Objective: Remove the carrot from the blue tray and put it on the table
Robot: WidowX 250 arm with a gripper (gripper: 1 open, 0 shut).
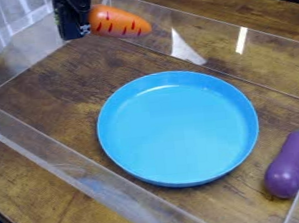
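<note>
The orange carrot with dark stripes hangs in the air at the top left of the camera view, well clear of the blue tray. My gripper is shut on the carrot's left end, where its leafy top is hidden by the black fingers. The round blue tray lies in the middle of the dark wood table with nothing in it. Only the lower part of the gripper shows; the arm above it is cut off by the frame's top edge.
A purple eggplant lies on the table right of the tray. Clear plastic walls border the table on the left, front and back. Bare wood shows left of and behind the tray.
</note>
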